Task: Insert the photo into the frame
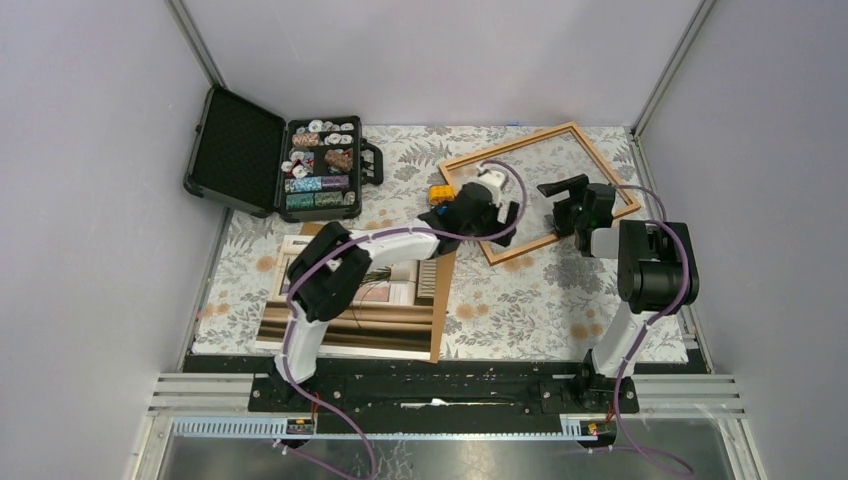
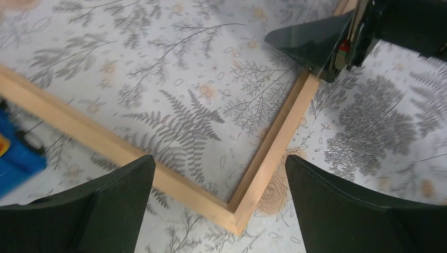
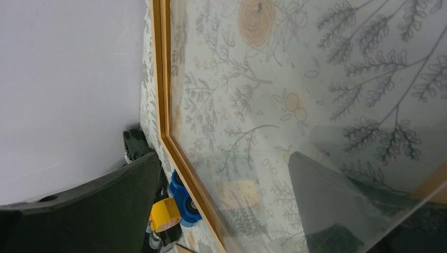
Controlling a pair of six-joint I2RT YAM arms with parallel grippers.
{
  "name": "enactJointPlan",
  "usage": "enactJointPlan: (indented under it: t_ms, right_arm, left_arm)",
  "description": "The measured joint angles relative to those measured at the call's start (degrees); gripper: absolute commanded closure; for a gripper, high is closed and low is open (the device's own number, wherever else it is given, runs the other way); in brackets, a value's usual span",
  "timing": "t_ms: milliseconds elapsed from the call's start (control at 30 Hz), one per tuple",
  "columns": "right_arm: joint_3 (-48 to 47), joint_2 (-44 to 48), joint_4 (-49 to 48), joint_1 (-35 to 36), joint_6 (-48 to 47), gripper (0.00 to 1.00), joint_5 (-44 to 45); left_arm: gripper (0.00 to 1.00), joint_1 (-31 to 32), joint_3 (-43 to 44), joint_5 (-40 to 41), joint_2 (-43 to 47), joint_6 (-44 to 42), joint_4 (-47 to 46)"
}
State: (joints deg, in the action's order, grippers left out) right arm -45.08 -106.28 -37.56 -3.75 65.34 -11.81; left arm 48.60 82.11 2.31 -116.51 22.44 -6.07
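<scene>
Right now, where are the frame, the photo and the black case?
frame (image 1: 506, 143): top view, on its far wooden rail.
photo (image 1: 380, 326): top view, on its striped lower part.
black case (image 1: 232, 150): top view, on its open lid.

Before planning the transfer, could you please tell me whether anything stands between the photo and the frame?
The left arm stretches over the photo, so it would likely have to move first. The open left hand and right hand hover over the frame's near side, and a small yellow-and-blue object sits beside it.
</scene>
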Motion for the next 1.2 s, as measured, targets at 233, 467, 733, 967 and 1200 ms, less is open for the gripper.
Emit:
enactJointPlan:
  t_ms: [233, 467, 733, 967, 1200]
  right_arm:
    - [-0.07, 1.38, 3.87, 0.00, -0.20, 0.00, -0.92]
    - [-0.02, 2.01, 5.35, 0.00, -0.33, 0.00, -1.36]
    - [0.81, 2.64, 5.14, 0.00, -0.35, 0.00, -1.40]
    - [1.53, 3.28, 4.92, 0.00, -0.31, 0.00, -1.38]
    - [1.86, 3.56, 4.92, 0.00, -0.31, 0.00, -1.38]
  left_arm:
    - [0.02, 6.08, 8.48, 7.15, -8.39, -11.91, 3.17]
    - [0.09, 9.38, 13.92, 15.32, -12.28, -17.55, 4.76]
    - [0.05, 9.31, 15.80, 20.68, -13.75, -19.39, 6.34]
    - [0.01, 9.49, 17.22, 21.99, -14.97, -19.61, 6.49]
    - [0.01, 9.55, 16.79, 20.74, -14.95, -19.19, 6.14]
